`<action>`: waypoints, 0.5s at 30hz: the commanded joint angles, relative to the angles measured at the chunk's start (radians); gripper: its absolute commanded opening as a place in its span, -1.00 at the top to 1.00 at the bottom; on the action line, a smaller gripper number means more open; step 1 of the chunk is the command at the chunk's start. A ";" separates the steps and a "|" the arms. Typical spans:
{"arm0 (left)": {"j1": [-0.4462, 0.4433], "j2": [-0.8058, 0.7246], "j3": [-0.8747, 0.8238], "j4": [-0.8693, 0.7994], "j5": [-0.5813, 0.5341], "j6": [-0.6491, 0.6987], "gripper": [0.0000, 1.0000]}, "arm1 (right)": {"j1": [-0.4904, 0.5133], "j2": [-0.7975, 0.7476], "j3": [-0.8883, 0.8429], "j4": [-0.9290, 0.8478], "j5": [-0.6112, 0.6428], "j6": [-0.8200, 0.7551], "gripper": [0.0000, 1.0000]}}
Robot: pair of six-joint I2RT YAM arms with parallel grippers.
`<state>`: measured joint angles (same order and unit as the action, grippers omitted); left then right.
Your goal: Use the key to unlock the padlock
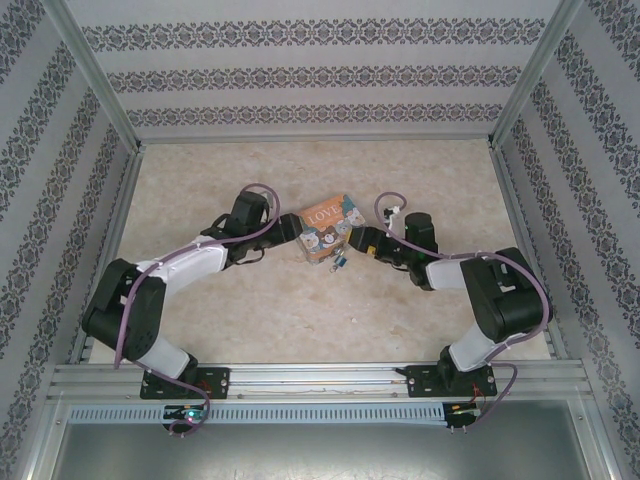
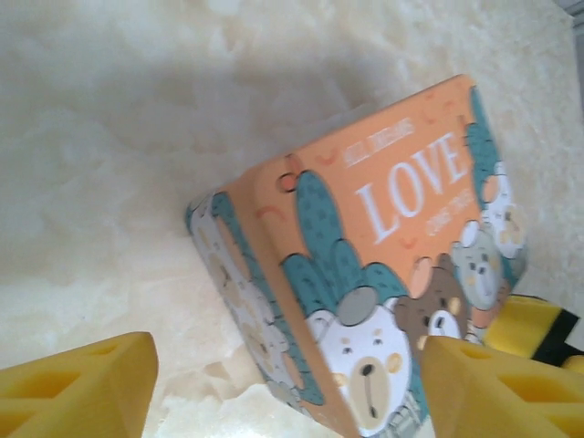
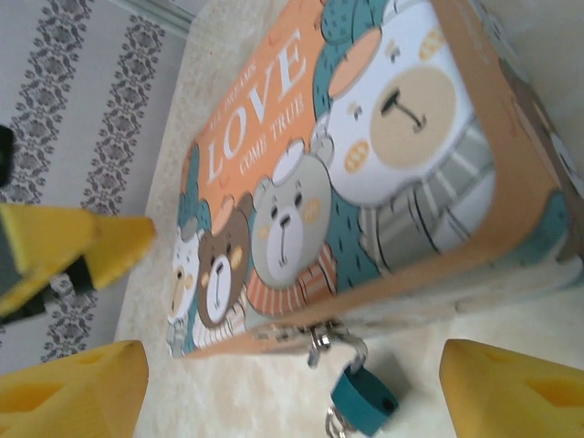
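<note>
Box: a rectangular box with an orange lid, the word "LOVE" and cartoon bears, sits mid-counter; every place below is told from it; in the top external view it lies turned at a slant
Counter: a pale, mottled counter carries the box; it is bare on the side of the box towards the arm bases
Padlock: the padlock, small with a blue-teal body, hangs by its thin silver shackle from a silver clasp on the box's long side wall; its body lies just beside that wall, low against the counter; from above it is a small blue shape beside the middle of the box's near long side; a small silver loop shows at its lower edge, too cropped to tell what it is
Left gripper: the left gripper is at the box's left end; its yellow fingers stand wide apart; the box's near corner lies between them; the left finger is clear of the box; whether the right finger touches the lid I cannot tell; nothing is held
Right gripper: the right gripper is on the box's right side, facing the clasp wall; its jaws are spread wide with the padlock between them, touching neither finger; nothing is held
</note>
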<state>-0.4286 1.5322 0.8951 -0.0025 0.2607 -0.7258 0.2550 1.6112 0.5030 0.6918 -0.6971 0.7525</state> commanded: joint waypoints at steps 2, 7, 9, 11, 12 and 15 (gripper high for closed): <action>0.012 -0.018 0.076 -0.056 0.054 0.055 -0.38 | -0.007 -0.024 -0.040 0.014 -0.057 -0.070 -0.63; -0.003 0.060 0.154 -0.030 0.168 0.036 -0.13 | 0.017 0.025 -0.037 0.049 -0.069 -0.071 -0.55; -0.012 0.100 0.188 -0.025 0.194 0.028 -0.09 | 0.033 0.049 -0.028 0.077 -0.067 -0.070 -0.52; -0.024 0.139 0.225 -0.028 0.218 0.026 -0.08 | 0.045 0.076 -0.018 0.094 -0.062 -0.066 -0.48; -0.028 0.161 0.246 -0.031 0.232 0.027 -0.07 | 0.052 0.089 -0.013 0.105 -0.059 -0.061 -0.47; -0.041 0.225 0.310 -0.060 0.274 0.040 -0.03 | 0.060 0.119 -0.008 0.142 -0.052 -0.043 -0.45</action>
<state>-0.4511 1.7245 1.1519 -0.0238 0.4648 -0.6998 0.3050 1.7096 0.4713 0.7609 -0.7349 0.7071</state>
